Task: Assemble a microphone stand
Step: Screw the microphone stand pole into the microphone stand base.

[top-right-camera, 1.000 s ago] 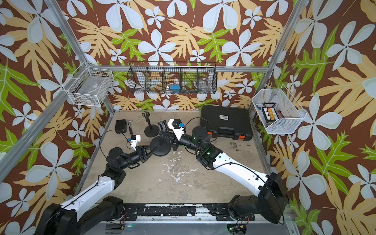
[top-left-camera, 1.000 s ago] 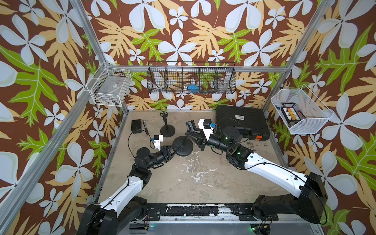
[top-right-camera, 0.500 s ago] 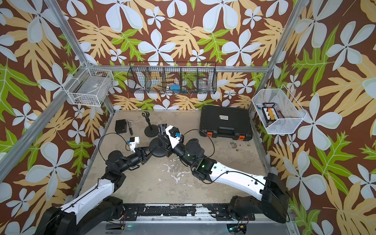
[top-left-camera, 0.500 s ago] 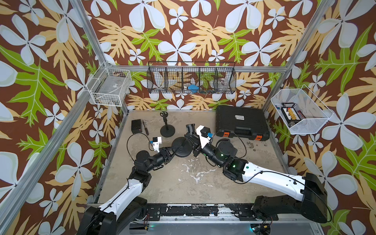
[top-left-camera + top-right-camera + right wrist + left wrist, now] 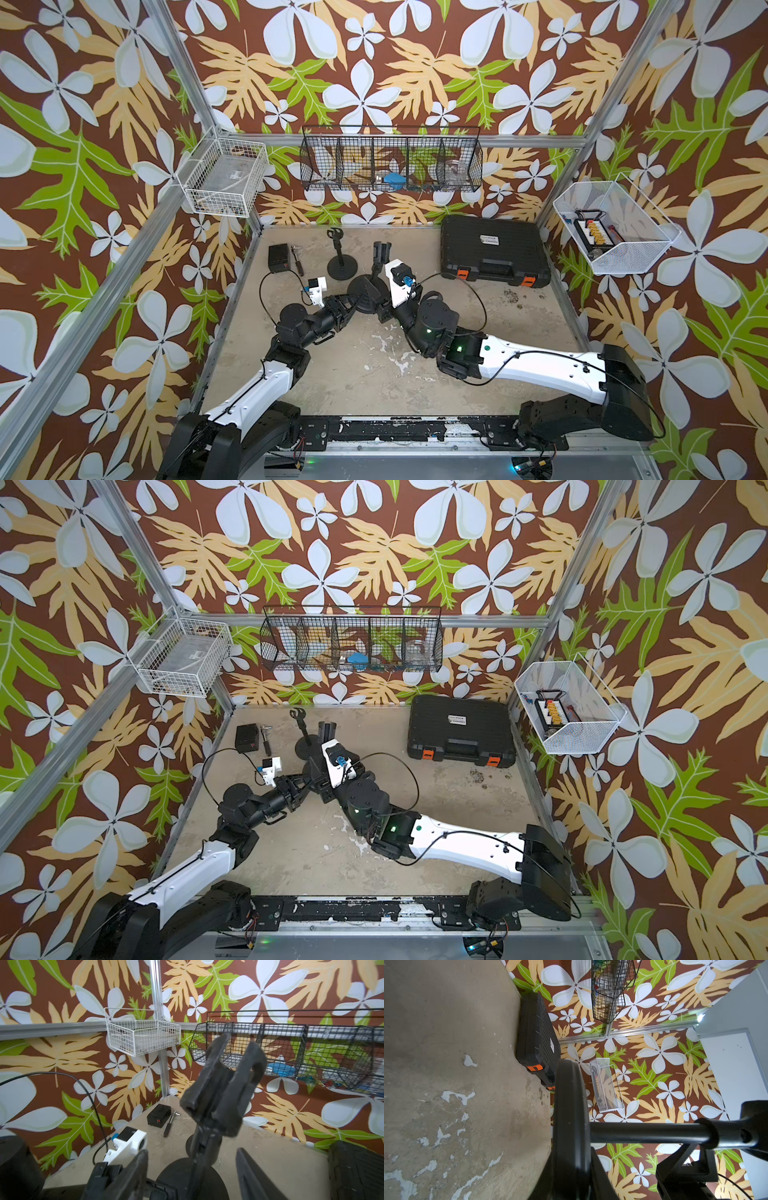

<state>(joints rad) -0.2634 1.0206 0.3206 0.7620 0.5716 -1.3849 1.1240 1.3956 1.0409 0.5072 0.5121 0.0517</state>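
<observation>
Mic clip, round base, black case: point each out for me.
mic clip [image 5: 216, 1101]: right wrist view, on its body.
round base [image 5: 571, 1105]: left wrist view, on its rim.
black case [image 5: 498, 257]: top view, on its lid.

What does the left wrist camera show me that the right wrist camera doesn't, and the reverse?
Left wrist only: the orange latches and the white mesh bin on the side wall. Right wrist only: the whole mic clip with its forked cradle atop the pole, the open right pincer straddling it, the small black box and tool. Both: the stand's round base and pole, the black wire basket, the black case.
</observation>
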